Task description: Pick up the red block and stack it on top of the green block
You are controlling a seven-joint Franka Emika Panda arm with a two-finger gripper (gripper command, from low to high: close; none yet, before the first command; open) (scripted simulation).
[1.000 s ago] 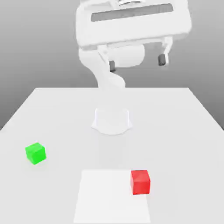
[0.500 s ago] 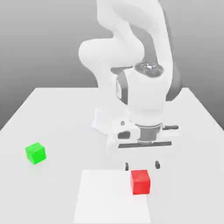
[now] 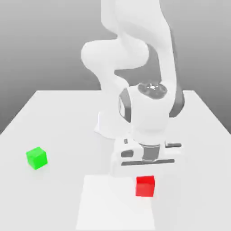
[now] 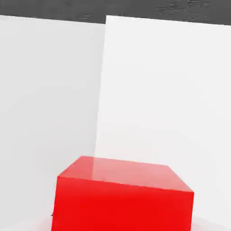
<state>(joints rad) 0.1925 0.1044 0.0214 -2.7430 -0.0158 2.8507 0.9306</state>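
- Gripper point(image 3: 145, 177): seen in the exterior view lowered directly over the red block, with the white hand body covering the fingers. The jaws are not closed to their narrowest. Whether the block is clamped between them cannot be told.
- Red block point(image 3: 145, 186): a small matte cube resting on the table, on the exterior view's right-hand part of a paler square patch point(image 3: 108, 203). In the hand view the red block point(image 4: 122, 196) is seen very near, with its top face and one side face lit.
- Green block point(image 3: 36, 158): a cube of like size, set well apart from the red one toward the exterior view's left and standing free on the bare table point(image 3: 58, 117).
- Handling, judged: the red block appears rigid and light, with flat parallel faces and sharp edges. No fragility is suggested. The matte finish is expected to give fair friction against the finger pads.
- Place of grasp, judged: two opposite vertical faces are best taken, near mid-height and centred, so that the cube is not tipped on lifting and its underside stays level for stacking.
- Containers: none are present; neither block lies in or on any vessel.
- Stage of task, judged: the grasp is being attempted; lifting and stacking are not yet done.
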